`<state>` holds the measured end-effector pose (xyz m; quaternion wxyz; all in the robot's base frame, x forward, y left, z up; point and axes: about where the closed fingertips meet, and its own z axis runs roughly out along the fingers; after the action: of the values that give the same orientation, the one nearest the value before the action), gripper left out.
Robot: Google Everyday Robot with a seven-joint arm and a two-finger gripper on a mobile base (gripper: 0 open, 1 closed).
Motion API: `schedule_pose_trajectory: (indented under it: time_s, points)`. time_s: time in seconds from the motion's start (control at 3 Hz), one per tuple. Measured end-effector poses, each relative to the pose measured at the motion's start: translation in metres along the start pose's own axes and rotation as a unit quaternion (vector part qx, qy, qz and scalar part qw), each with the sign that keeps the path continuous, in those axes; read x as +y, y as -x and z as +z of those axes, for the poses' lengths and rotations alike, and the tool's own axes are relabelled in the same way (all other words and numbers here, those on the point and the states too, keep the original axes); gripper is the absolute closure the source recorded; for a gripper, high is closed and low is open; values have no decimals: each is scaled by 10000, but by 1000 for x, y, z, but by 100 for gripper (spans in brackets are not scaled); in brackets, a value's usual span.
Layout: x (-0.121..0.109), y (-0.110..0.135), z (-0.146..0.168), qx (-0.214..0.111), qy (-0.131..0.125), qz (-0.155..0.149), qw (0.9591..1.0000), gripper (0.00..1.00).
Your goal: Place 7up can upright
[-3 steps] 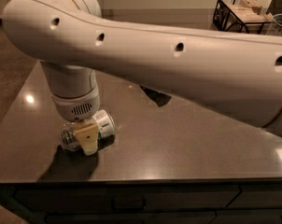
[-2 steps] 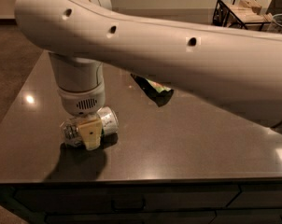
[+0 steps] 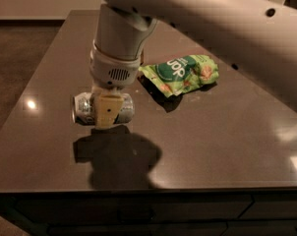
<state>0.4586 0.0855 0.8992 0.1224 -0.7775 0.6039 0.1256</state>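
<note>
My gripper [image 3: 108, 114] is clamped across the silver-and-green aluminium 7up can [image 3: 83, 108], which lies sideways just above the dark glossy table [image 3: 212, 141]. Far finger is hidden, so the grip may be shallow. Risk: can slips or topples when I rotate it upright.

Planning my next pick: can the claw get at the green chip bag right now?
Probably not yet: the claw is shut on the sideways 7up can. The green chip bag itself lies uncovered beside it.
</note>
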Motion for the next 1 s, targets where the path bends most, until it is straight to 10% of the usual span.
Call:
schedule_pose_trajectory:
  time_s: [0.33,1.0]
  points:
    - [-7,2,-29,-851,-98,312,9958,100]
    - [-3,-2,-56,-2080,-896,878,9700,100]
